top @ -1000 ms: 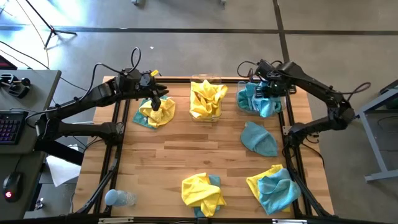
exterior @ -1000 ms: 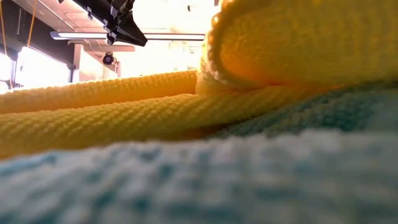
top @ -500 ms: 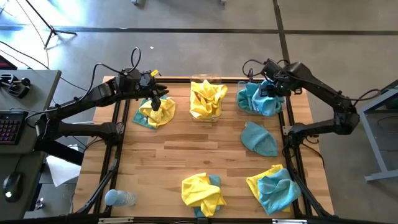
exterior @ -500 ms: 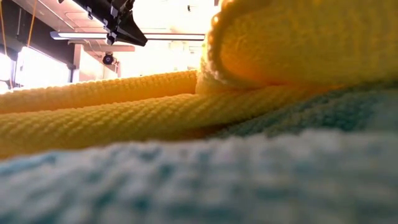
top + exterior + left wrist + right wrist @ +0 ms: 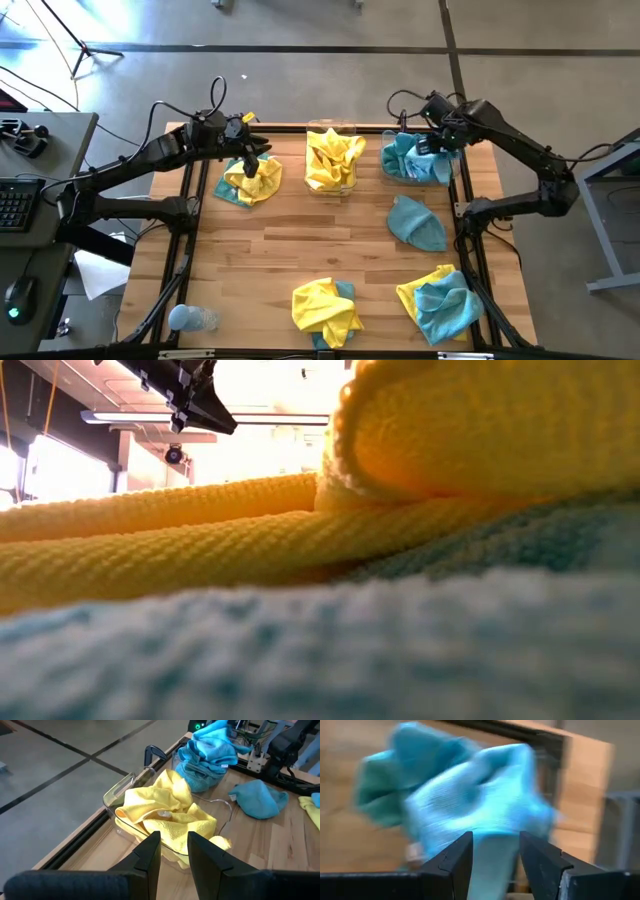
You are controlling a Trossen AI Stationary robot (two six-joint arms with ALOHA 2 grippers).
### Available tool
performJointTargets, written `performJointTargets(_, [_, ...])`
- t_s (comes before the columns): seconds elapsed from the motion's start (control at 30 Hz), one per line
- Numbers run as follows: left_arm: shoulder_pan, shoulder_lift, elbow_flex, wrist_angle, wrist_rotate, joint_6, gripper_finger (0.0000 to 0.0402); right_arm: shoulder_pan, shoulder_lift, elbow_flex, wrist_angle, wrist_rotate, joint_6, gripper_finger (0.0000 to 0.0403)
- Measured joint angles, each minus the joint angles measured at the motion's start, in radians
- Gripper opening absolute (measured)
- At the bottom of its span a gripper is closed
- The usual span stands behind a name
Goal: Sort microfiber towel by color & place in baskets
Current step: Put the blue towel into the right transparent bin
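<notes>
A clear basket [image 5: 352, 128] at the far middle holds yellow towels [image 5: 333, 160]. A second basket [image 5: 388, 135] to its right holds teal towels [image 5: 410, 165]. My right gripper [image 5: 432, 142] is over this teal heap, part open and empty. My left gripper [image 5: 246, 152] hovers over a yellow and teal pile [image 5: 252, 180] at the far left, its fingers [image 5: 150, 852] a little apart and empty. A loose teal towel [image 5: 417, 222] lies flat on the table right of centre. My right gripper has its two fingers apart above the teal towel [image 5: 495, 852], coming from above and from the table's right. The gap is empty. The towel spreads below the fingertips onto the teal heap in the right basket.
Two mixed yellow and teal piles lie near the front edge, one at the middle [image 5: 325, 305] and one at the right [image 5: 440, 300]. A pale blue bottle [image 5: 190, 318] lies at the front left. Yellow [image 5: 250, 530] and teal [image 5: 300, 650] cloth fills the low view.
My right gripper has shifted slightly toward the table's far right over the right basket, still part open and empty. The teal heap below it has drawn in on its near side and sits more compact.
</notes>
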Motion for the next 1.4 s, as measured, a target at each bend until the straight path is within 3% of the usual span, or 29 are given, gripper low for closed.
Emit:
performJointTargets(0.17, [0.0, 0.0, 0.0, 0.008, 0.0, 0.0, 0.0082, 0.011, 0.005, 0.0, 0.0, 0.043, 0.073, 0.0156])
performJointTargets(0.33, [0.0, 0.0, 0.0, 0.015, 0.0, 0.002, 0.0082, 0.014, 0.018, -0.038, 0.008, -0.024, 0.086, 0.0138])
performJointTargets(0.47, [0.0, 0.0, 0.0, 0.016, 0.0, 0.002, 0.0082, 0.012, 0.036, -0.153, 0.069, -0.039, 0.094, 0.0078])
performJointTargets(0.6, [0.0, 0.0, 0.0, 0.016, 0.0, 0.002, 0.0082, 0.013, 0.055, -0.283, 0.275, -0.06, 0.108, 0.0009])
performJointTargets(0.73, [0.0, 0.0, 0.0, 0.035, 0.0, 0.002, 0.0082, 0.012, 0.102, -0.376, 0.462, -0.077, 0.137, 0.0022])
performJointTargets(0.97, [0.0, 0.0, 0.0, 0.07, 0.0, -0.016, 0.0082, 0.008, 0.226, -0.447, 0.592, -0.122, 0.14, 0.0004])
performJointTargets(1.13, [0.0, 0.0, 0.0, 0.07, 0.0, -0.026, 0.0082, 0.008, 0.255, -0.451, 0.601, -0.125, 0.141, 0.0011])
performJointTargets(1.4, [-0.001, 0.0, 0.0, 0.07, 0.003, -0.035, 0.0082, 0.008, 0.198, -0.369, 0.481, -0.12, 0.128, 0.0012])
